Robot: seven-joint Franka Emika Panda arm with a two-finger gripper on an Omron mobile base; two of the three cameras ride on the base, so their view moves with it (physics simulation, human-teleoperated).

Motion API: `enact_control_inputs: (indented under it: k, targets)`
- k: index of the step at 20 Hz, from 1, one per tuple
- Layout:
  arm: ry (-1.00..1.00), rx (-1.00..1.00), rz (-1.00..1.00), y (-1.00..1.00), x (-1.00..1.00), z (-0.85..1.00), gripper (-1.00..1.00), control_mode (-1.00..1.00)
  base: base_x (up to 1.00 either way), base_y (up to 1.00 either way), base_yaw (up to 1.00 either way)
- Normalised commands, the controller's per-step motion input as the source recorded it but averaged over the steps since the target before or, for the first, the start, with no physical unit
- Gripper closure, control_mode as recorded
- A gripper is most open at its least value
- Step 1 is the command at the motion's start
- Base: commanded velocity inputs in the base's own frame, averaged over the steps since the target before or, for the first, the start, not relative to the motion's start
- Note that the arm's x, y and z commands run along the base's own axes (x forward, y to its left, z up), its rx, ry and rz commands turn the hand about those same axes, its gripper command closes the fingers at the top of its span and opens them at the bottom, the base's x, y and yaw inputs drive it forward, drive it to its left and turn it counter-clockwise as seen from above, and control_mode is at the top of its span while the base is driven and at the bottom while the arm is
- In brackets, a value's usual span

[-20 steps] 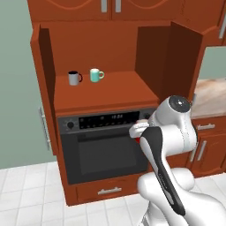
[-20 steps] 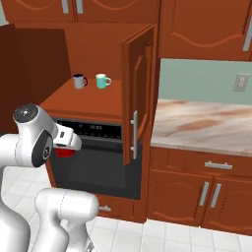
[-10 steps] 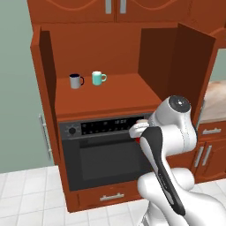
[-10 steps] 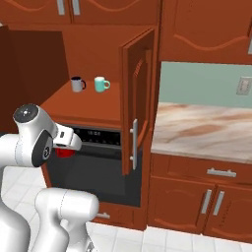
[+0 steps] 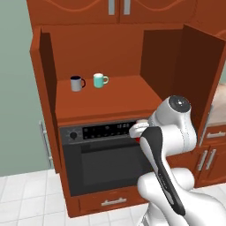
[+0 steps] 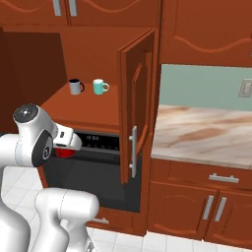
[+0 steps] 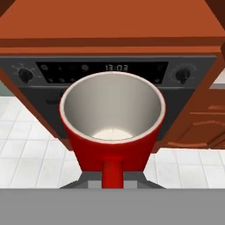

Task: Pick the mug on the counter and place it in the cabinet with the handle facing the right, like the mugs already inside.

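fingers closed on the mug [image 7: 112, 127]; their tips are hidden under its red body in the hand view, so the grip is judged from the mug sitting fixed before the camera with its handle pointing back toward the hand. the gripper [image 6: 66, 145] holds the mug off any surface, in front of the oven [image 5: 103, 159], below the level of the cabinet [image 5: 106, 95] shelf.

left to right in the left base view: cabinet's left door swung open, then the grey mug [image 5: 77, 83], just beside it the teal mug [image 5: 100, 80], both upright toward the left of the shelf with handles to the right; bare shelf right of them; then the held mug, a red sliver by the wrist at the oven's control panel; the right door open. in the right base view the counter [image 6: 206, 135] lies well to the right, past that door.

key relation: target shelf is above and ahead of the held mug. the mug's axis runs along the gripper, mouth toward the hand camera, so it lies roughly on its side. judgement: it needs lifting above the shelf edge, righting, and turning so the handle faces right, likely into the space right of the teal mug.

writing: oven clock reads "13:03". no other labels legible.
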Motion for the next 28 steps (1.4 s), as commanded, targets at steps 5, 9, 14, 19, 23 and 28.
enact_control_inputs:
  k: [5, 9, 14, 19, 23, 28]
  targets:
    - [0.00, 0.00, 0.00, 0.00, 0.00, 0.00, 1.00, 1.00, 0.32, 0.21, 0.00]
    - [0.00, 0.00, 0.00, 0.00, 0.00, 0.00, 1.00, 1.00, 0.33, 0.19, 0.00]
    - [0.00, 0.00, 0.00, 0.00, 0.00, 0.00, 1.00, 1.00, 0.33, 0.20, 0.00]
    - [0.00, 0.00, 0.00, 0.00, 0.00, 0.00, 1.00, 1.00, 0.35, 0.18, 0.00]
    - [0.00, 0.00, 0.00, 0.00, 0.00, 0.00, 1.00, 1.00, 0.34, 0.19, 0.00]
    - [0.00, 0.00, 0.00, 0.00, 0.00, 0.00, 1.00, 1.00, 0.32, 0.19, 0.00]
